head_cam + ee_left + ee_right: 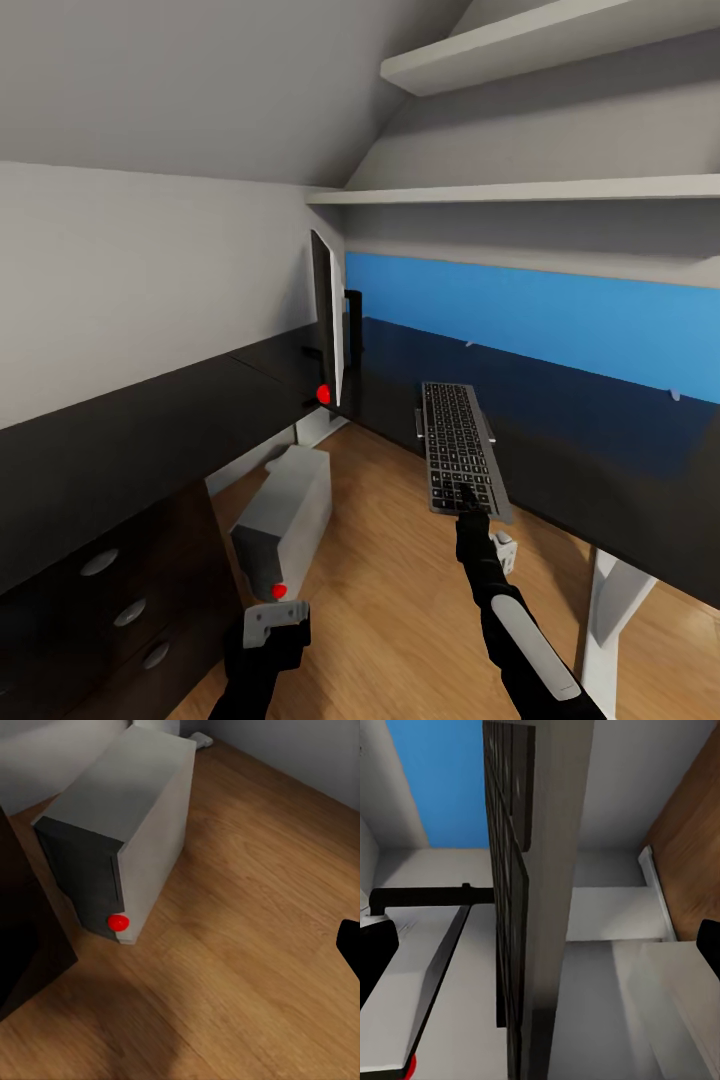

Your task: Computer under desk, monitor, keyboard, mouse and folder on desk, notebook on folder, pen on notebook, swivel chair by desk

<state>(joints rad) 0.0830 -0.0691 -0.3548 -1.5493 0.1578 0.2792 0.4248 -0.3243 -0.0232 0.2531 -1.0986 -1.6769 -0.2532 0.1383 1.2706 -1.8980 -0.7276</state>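
My right gripper (468, 497) is open around the near end of the slim grey keyboard (458, 445), which hangs lengthwise over the front edge of the glossy black desk (600, 440). The right wrist view looks along the keyboard (521, 907) edge-on. The monitor (327, 320) stands edge-on in the desk's corner, left of the keyboard. The light grey computer (285, 510) sits on the floor under the desk. My left gripper (274, 612) hovers open just before the computer (124, 817); one fingertip (349, 945) shows. The mouse, folder, notebook, pen and swivel chair are out of view.
Black drawers with round silver knobs (115, 590) fill the left wing of the desk. A white desk leg (610, 600) stands at the right. Wall shelves (560, 190) hang above a blue panel (560, 320). Wooden floor (400, 600) lies between my arms.
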